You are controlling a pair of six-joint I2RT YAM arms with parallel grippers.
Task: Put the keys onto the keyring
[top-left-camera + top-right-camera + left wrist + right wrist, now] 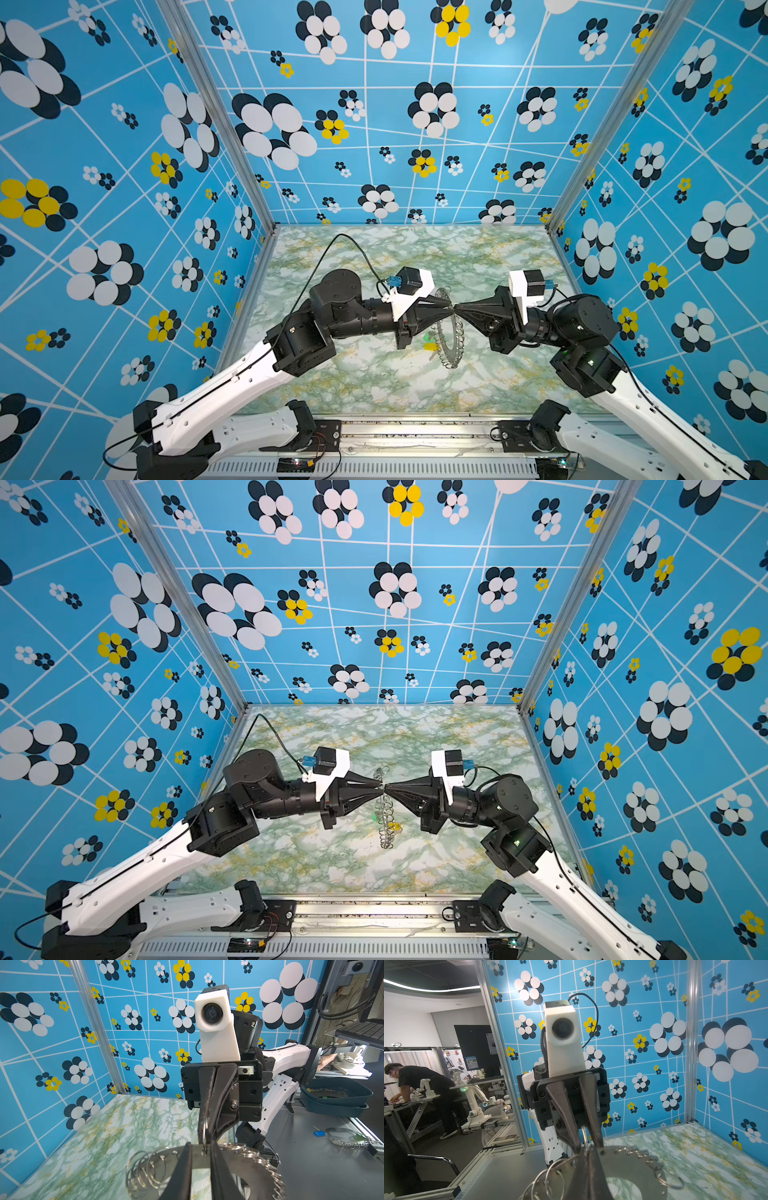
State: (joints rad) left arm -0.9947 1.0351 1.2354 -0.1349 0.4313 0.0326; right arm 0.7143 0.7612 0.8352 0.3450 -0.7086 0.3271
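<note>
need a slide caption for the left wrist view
Left pincer straddling the flat grey metal ring at its rim, facing the shut right pincer.

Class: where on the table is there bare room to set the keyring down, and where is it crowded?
Bare: the table along the back wall, and its front strip before the rail. Crowded: the middle, where both grippers, left and right, meet at the upright keyring, yellow key and green key beside it.

Blue flower-patterned walls (374, 124), green-veined marble tabletop (374, 390)
</note>
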